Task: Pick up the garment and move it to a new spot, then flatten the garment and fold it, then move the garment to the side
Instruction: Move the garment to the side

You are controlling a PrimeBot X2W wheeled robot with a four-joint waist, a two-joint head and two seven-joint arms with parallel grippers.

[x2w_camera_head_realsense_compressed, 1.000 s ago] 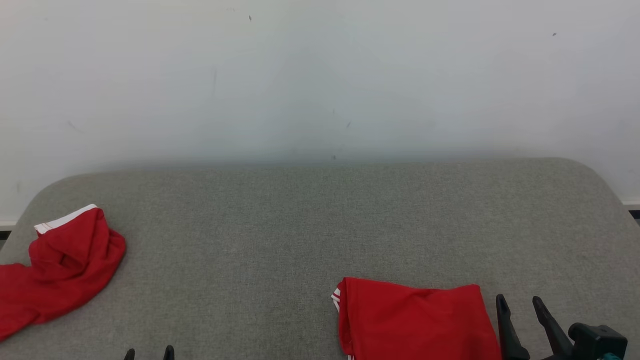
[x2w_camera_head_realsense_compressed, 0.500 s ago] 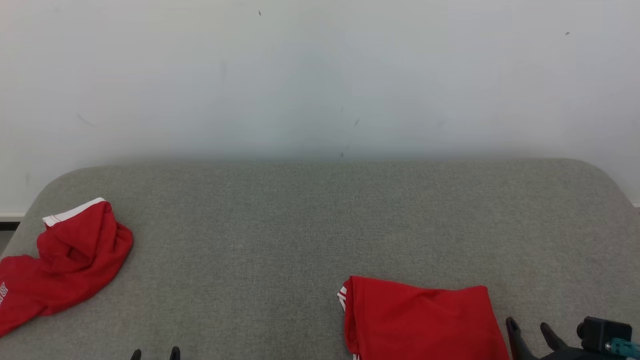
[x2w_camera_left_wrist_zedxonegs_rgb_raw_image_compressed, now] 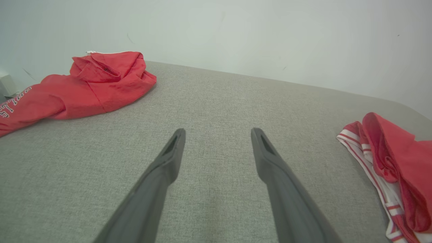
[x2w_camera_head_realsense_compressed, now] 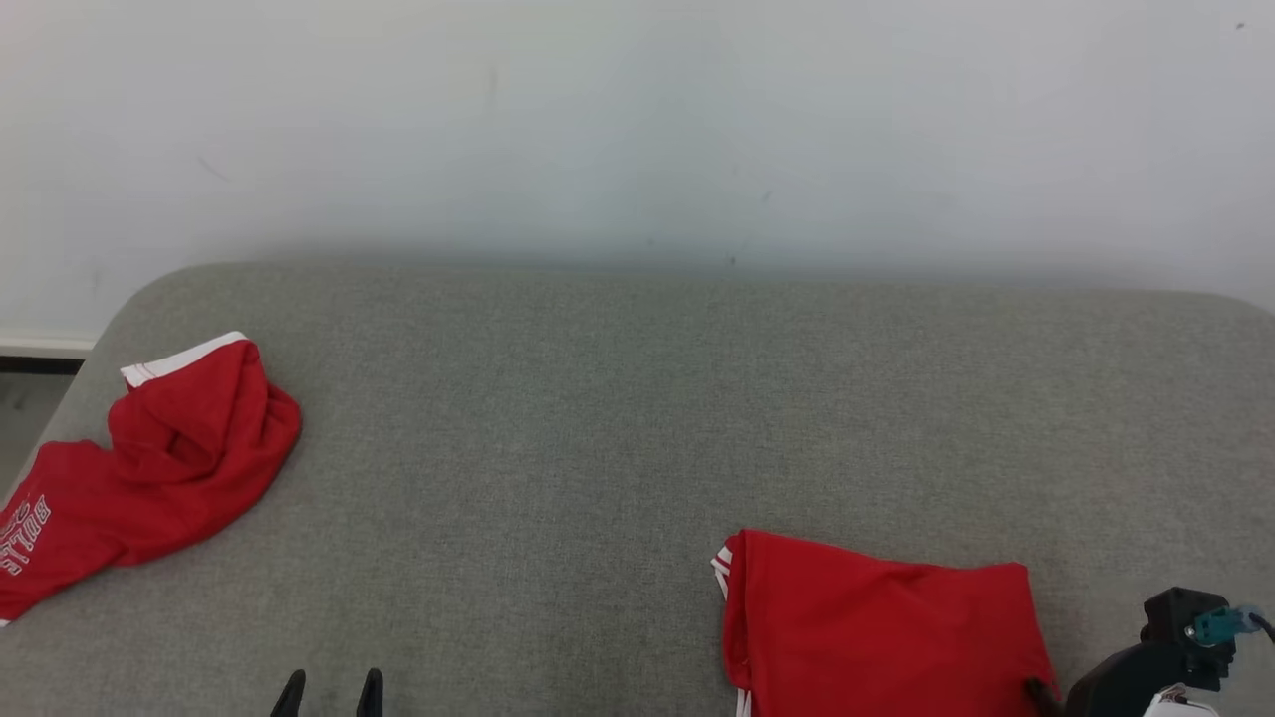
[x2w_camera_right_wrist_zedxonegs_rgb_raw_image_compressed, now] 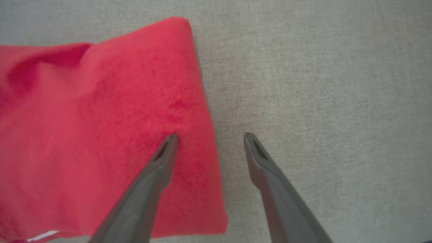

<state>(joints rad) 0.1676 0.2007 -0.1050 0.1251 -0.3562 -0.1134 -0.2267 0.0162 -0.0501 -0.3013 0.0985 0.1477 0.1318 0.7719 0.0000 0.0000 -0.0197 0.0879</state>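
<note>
The folded garment [x2w_camera_head_realsense_compressed: 877,637] is a flat red rectangle with tidy edges, its white striped trim [x2w_camera_head_realsense_compressed: 721,573] showing along the left side. We judge the folding done. It now sits off toward the right of the grey fabric worktop [x2w_camera_head_realsense_compressed: 637,398], which suits the last step of the task, moving it to the side.

Over the right edge of the folded garment we hold the right tool [x2w_camera_right_wrist_zedxonegs_rgb_raw_image_compressed: 210,136] with its fingers spread and nothing between them. One finger [x2w_camera_right_wrist_zedxonegs_rgb_raw_image_compressed: 158,168] is above the red cloth and the other is above bare worktop just beside that edge, so the tool straddles the border. We read that as a spot from which the edge could be pinched or let go. We cannot tell whether the tips touch the cloth.

Well to the left of the folded garment, the left tool [x2w_camera_left_wrist_zedxonegs_rgb_raw_image_compressed: 218,131] is also spread wide and empty. It points out over bare worktop, clear of any cloth, so it does not disturb the fold.

Farther left again, well apart from the folded garment, a crumpled garment [x2w_camera_head_realsense_compressed: 169,468] lies in a heap, red with white lettering and a white band. It is bunched and unflattened, so we take it as unhandled. Beyond the folded garment's far side, past the back of the worktop, rises a pale wall [x2w_camera_head_realsense_compressed: 637,119].
</note>
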